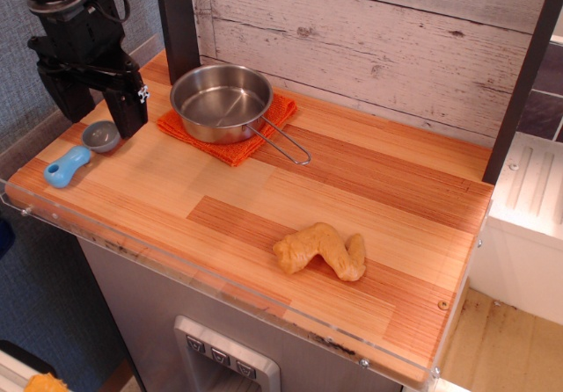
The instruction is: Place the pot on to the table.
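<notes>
The pot is a shallow shiny steel pan. It sits on an orange cloth at the back of the table. Its thin wire handle lies out to the front right. My gripper is black and hangs at the table's left side, to the left of the pot and apart from it. Its two fingers point down with a gap between them and hold nothing. It stands just above the small grey scoop.
A grey measuring scoop with a blue handle lies at the left edge under the gripper. A tan, twisted toy piece lies at the front middle. A whitewashed plank wall and dark posts bound the back.
</notes>
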Robot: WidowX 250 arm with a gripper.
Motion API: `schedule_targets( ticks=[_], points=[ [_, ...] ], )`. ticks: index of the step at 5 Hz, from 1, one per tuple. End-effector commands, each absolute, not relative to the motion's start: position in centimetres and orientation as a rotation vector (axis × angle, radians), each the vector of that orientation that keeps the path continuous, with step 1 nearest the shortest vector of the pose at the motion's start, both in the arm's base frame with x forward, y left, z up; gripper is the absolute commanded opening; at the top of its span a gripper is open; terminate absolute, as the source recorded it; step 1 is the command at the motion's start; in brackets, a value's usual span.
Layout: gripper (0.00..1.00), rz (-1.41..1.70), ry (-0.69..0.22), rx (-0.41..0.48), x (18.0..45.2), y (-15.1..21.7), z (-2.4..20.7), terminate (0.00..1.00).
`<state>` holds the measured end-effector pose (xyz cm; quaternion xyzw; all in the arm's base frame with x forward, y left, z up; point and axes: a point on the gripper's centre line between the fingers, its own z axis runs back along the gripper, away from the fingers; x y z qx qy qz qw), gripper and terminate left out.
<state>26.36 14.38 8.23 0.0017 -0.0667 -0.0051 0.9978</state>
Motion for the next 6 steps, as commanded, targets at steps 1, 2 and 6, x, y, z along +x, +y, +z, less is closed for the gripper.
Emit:
schedule_targets(
  ticks=[1, 2, 6],
  points=[
    [1.0, -0.01, -0.134, 0.003, 26.4, 14.4, 8.2, 0.0],
    [1.0, -0.025, -0.178, -0.031, 28.3, 12.7, 8.6, 0.0],
    [1.0, -0.027, -0.255, 0.001, 39.6, 5.9, 8.2, 0.0]
  ],
)
